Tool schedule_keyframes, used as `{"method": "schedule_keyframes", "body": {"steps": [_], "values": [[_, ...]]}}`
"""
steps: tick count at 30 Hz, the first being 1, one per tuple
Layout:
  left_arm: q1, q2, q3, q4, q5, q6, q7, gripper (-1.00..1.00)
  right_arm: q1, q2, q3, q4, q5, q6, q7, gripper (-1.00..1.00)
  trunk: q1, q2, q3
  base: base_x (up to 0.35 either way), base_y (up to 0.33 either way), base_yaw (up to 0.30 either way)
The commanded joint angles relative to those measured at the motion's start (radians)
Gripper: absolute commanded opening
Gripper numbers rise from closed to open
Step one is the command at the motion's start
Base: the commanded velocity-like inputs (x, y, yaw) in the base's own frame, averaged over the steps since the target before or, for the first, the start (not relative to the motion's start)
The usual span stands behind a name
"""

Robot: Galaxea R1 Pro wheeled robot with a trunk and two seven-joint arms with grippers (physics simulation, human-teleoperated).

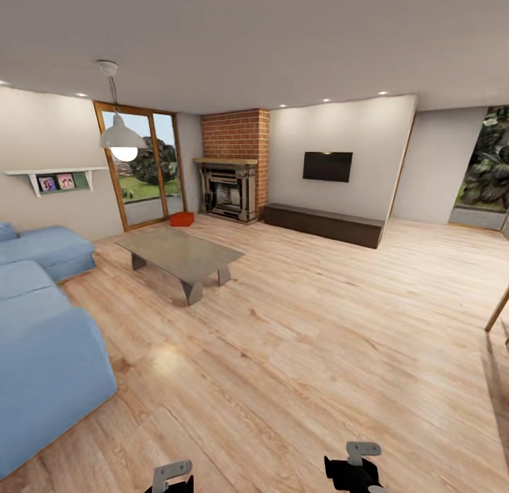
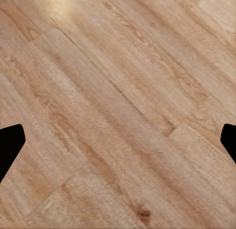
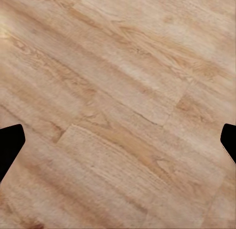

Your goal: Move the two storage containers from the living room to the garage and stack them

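I am in the living room, on its light wood-plank flooring (image 1: pixel 304 323). Far across it, a small rust-red storage container (image 1: pixel 182 219) sits on the planks between the glass doors and the fireplace; from here I cannot tell whether it is one bin or two. My left gripper (image 1: pixel 172 479) and right gripper (image 1: pixel 357 468) hang low at the near edge of the head view. In the left wrist view my left gripper (image 2: pixel 118 145) is open over bare planks. In the right wrist view my right gripper (image 3: pixel 118 145) is open too. The garage is out of view.
A low grey coffee table (image 1: pixel 180 256) stands between me and the container. A blue sofa (image 1: pixel 42 337) runs along the left. The brick fireplace (image 1: pixel 230 189), a dark low cabinet (image 1: pixel 322 224) under a wall TV, and wood-framed glass doors (image 1: pixel 141 164) line the far wall.
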Motion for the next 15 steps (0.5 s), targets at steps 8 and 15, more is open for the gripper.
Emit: {"method": "schedule_keyframes", "body": {"steps": [8, 15], "values": [[-0.001, -0.001, 0.004, 0.001, -0.003, -0.003, 0.0, 1.0, 0.0, -0.001, 0.009, 0.0, -0.011, -0.003, -0.004, 1.0, 0.001, -0.001, 0.0, 0.31, -0.193, 0.038], [-0.001, -0.002, 0.004, 0.001, -0.003, -0.003, -0.001, 1.0, 0.0, -0.001, 0.009, 0.0, -0.01, -0.003, -0.004, 1.0, 0.001, -0.001, 0.0, 0.31, -0.194, 0.0]]}}
